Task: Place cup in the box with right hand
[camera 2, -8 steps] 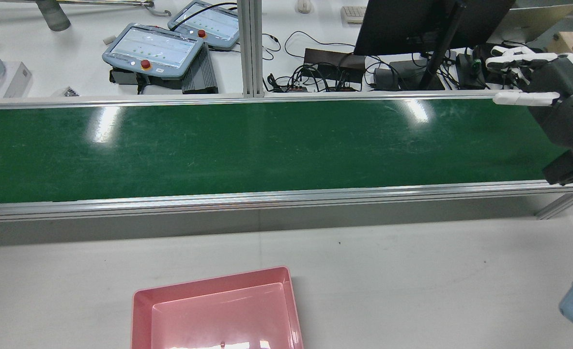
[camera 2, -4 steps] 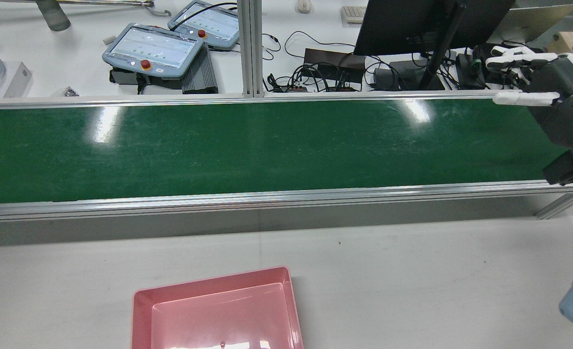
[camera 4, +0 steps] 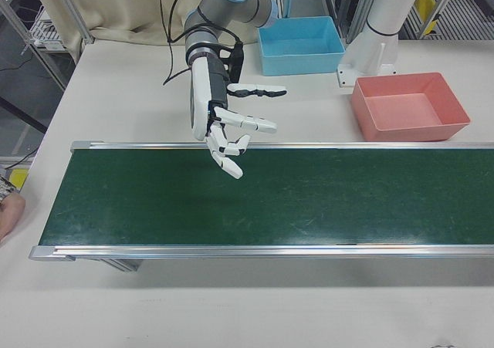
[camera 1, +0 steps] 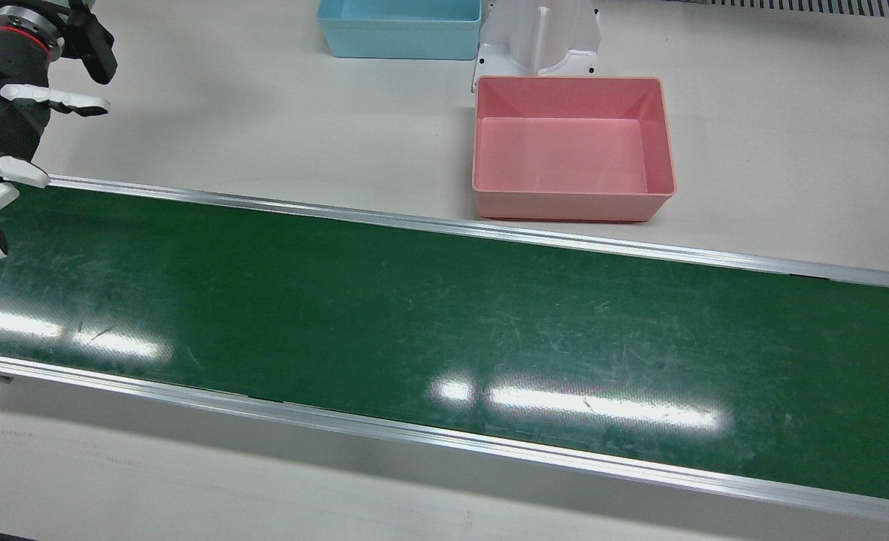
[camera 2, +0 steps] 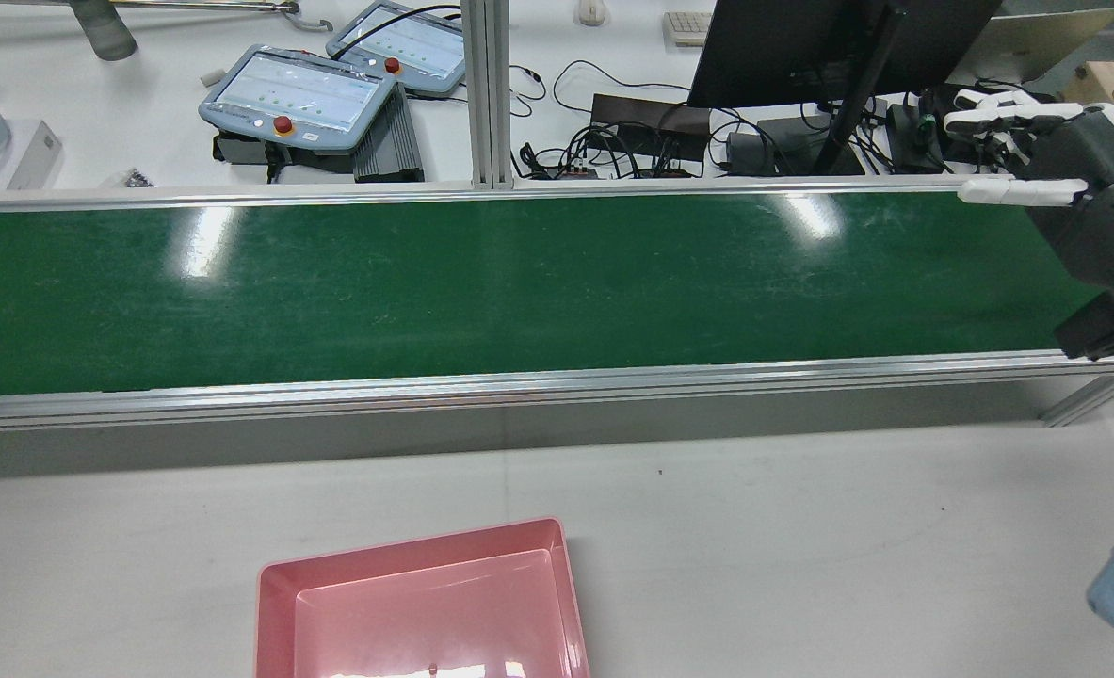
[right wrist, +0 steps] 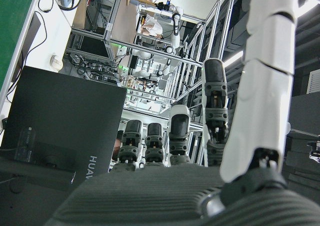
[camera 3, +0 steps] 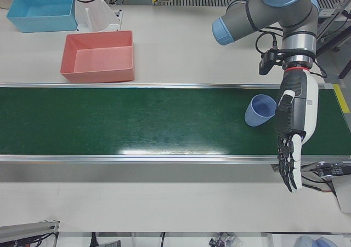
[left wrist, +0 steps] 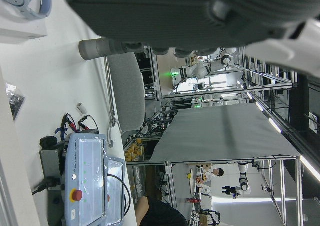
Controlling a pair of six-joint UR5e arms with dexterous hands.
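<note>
While the cup (camera 3: 260,110) stands upright on the green belt (camera 3: 137,121), mouth up in the left-front view, it sits at the end of the belt before the left arm, with the left hand (camera 3: 293,137) hanging just beside it at 3 o'clock, fingers pointing down over the belt's near rail, slack and apart, holding nothing. Right hand (camera 4: 224,128) hovers over the other end of the belt, fingers spread wide, thumb out toward the pink box (camera 4: 409,105); empty too. Neither the front view nor the rear view shows the cup, so it is well apart from the right hand, roughly a full belt length away. Pink box stands empty on the white tabletop (camera 1: 264,113) beside the belt's far rail, at about 1 o'clock from belt centre in the front view; a blue box (camera 1: 399,26) sits behind it. Judged step: waiting before the reach, grasp not begun. Cannot tell whether the belt is running. Next move likely needs the cup to come within the right arm's range; then the hand should drop over the cup, wrap its side wall, lift, and carry it across the rail to the pink box.
</note>
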